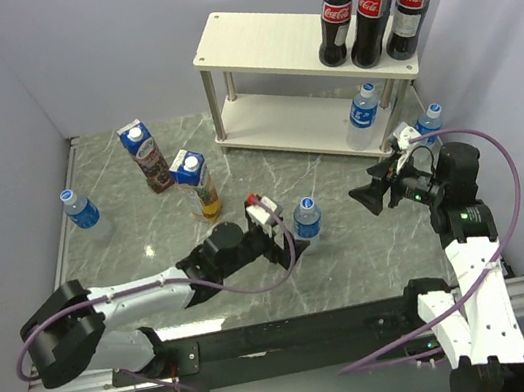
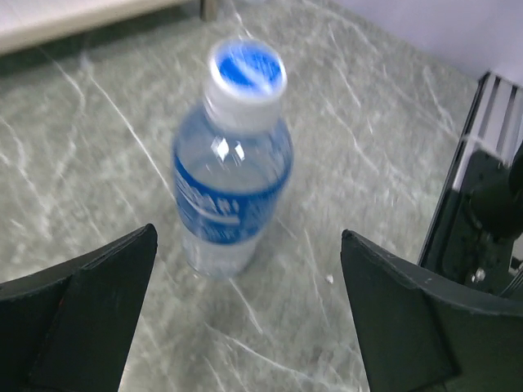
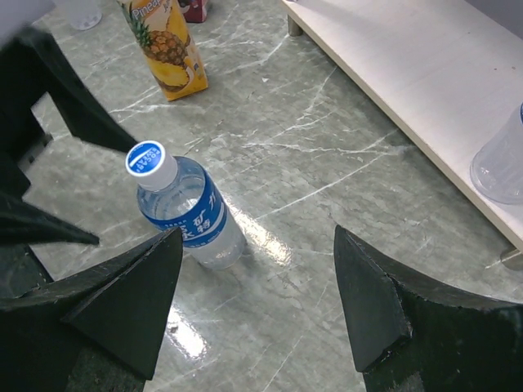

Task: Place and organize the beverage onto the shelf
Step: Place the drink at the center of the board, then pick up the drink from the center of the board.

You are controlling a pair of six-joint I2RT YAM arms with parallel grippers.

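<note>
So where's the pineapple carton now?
The pineapple carton stands on the table, left of centre in the top view, just right of the grape carton.

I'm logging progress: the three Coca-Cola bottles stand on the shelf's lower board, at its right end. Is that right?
Not quite. The three Coca-Cola bottles stand on the shelf's top board, at its right end, as the top external view shows.
</note>
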